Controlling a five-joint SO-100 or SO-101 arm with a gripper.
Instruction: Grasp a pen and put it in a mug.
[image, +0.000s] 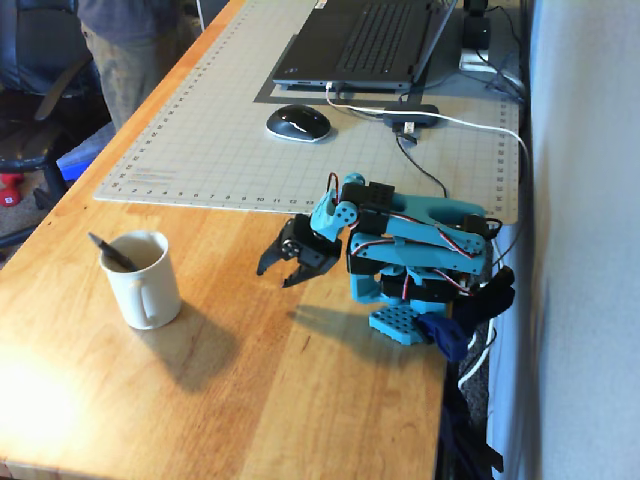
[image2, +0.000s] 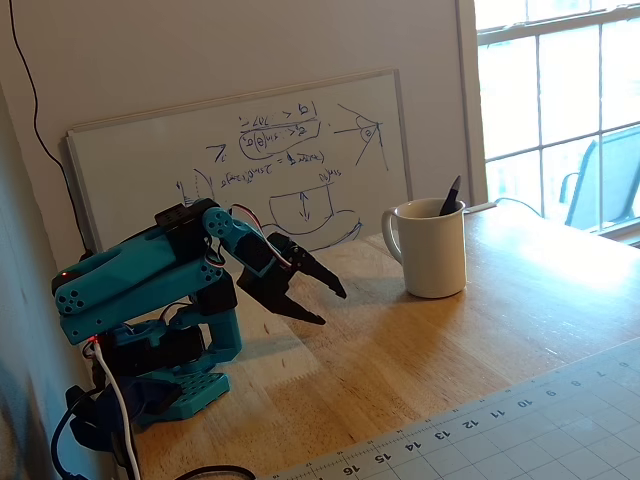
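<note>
The off-white mug (image: 142, 280) (image2: 432, 246) stands upright on the wooden table. The pen (image: 107, 251) (image2: 451, 196) leans inside it, its dark end poking above the rim. My gripper (image: 277, 274) (image2: 328, 305) hangs open and empty close to the arm's base, well apart from the mug, with its fingers pointing down toward the table. The blue arm (image: 410, 235) (image2: 140, 275) is folded low over its base.
A grey cutting mat (image: 230, 120) (image2: 540, 425) covers the far part of the table, with a mouse (image: 297, 123) and a laptop (image: 370, 45) on it. A whiteboard (image2: 250, 160) leans against the wall. Cables (image: 460, 125) run by the table's right edge. A person (image: 130, 45) stands at the far left.
</note>
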